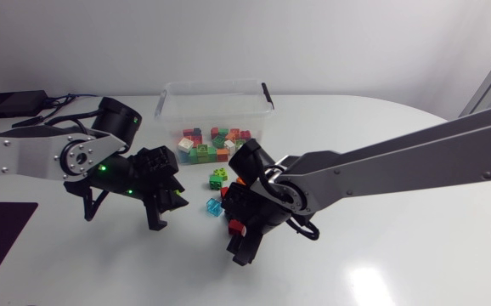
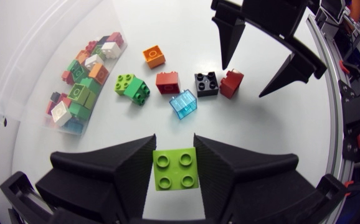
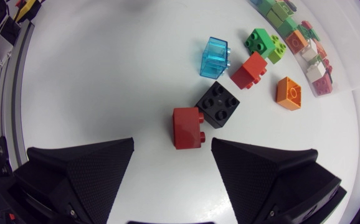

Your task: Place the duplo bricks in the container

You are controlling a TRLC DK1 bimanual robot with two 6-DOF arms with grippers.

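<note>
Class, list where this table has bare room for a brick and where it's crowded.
Bare: table between container and right arm, and on that arm's near side. Crowded: loose bricks between right fingers and left fingers gripping a lime brick.

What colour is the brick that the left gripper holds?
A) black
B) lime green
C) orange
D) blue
B: the left gripper is shut on a lime green brick, with one finger against each side.

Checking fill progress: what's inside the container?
The container holds a loose pile of duplo bricks: red, green, orange, white. Those underneath are covered, so no exact count.
</note>
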